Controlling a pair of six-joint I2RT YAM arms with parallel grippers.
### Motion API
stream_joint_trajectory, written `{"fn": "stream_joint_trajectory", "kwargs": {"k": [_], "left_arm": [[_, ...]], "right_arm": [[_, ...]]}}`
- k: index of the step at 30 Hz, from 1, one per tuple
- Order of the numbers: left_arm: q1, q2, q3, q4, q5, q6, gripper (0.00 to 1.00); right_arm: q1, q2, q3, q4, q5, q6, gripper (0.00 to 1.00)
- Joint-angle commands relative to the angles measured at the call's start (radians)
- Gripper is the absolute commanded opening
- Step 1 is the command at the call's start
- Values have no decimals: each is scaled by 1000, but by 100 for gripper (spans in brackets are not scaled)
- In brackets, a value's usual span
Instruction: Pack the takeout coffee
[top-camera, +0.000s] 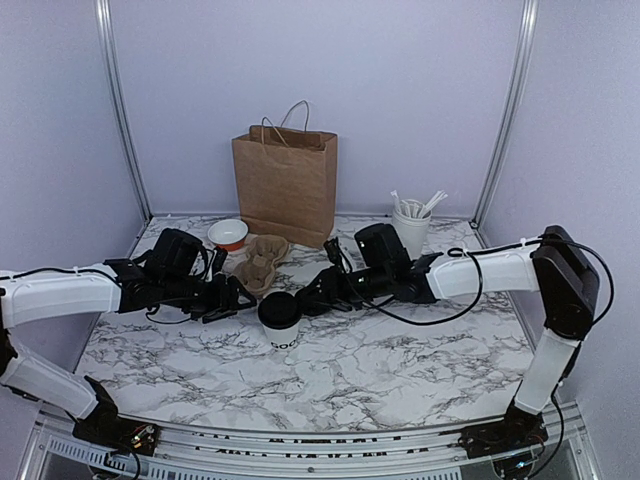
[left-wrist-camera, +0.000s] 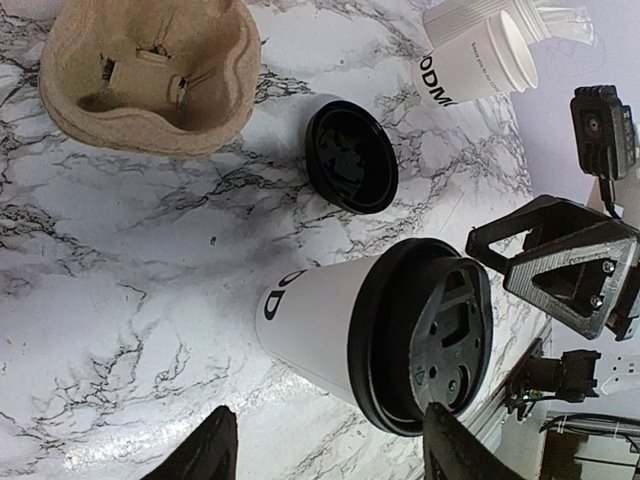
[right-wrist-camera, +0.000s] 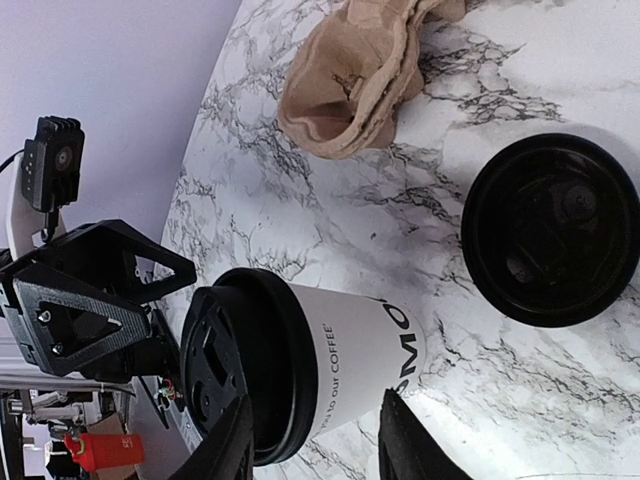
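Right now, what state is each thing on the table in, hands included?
coffee cup: upright, black lid on.
spare lid: lying loose on the table.
paper bag: standing, mouth open.
cup carrier: empty.
stirrer cup: upright, holding stirrers.
left hand: open.
right hand: open.

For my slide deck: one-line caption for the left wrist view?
Lidded white cup before the open left gripper; spare black lid and pulp carrier beyond.
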Motion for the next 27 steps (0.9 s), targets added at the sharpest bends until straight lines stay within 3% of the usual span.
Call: {"fn": "stream_joint_trajectory", "kwargs": {"k": [1, 9, 15, 18, 27], "left_arm": [[-3, -49, 47, -35, -24, 27, 64], [-3, -77, 78, -24, -20, 45, 64], [-3, -72, 74, 3, 21, 44, 63], [-3, -67, 57, 39, 52, 32, 57], [-3, -37, 28, 128, 114, -8, 24]], "right_arm": [[-12, -61, 24, -16, 50, -17, 42], [13, -87, 33, 64, 9, -15, 32], [62, -50, 71, 163, -82, 24, 7], [69, -29, 73, 232, -124, 61, 0], [71, 1, 81, 296, -165, 102, 0]]}}
